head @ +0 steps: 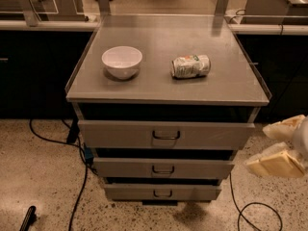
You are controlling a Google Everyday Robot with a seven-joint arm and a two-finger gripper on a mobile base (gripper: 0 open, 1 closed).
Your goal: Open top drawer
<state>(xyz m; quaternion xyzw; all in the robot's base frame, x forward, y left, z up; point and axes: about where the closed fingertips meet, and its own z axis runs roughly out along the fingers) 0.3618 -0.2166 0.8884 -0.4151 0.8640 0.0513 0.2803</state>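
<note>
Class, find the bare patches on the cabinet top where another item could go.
Bare: the back strip of the cabinet top behind white bowl and can, the gap between them, the front edge. Nowhere crowded. The pincer hangs low right, beside the top drawer.

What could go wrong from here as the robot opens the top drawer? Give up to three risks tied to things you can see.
1. The tool sits low, right of the cabinet, off the small handle of the top drawer; swinging in, it might hit the drawer's corner.
2. The can lies on its side on top; a jolt could roll it.
3. A floor cable loops below the tool and might snag.
</note>
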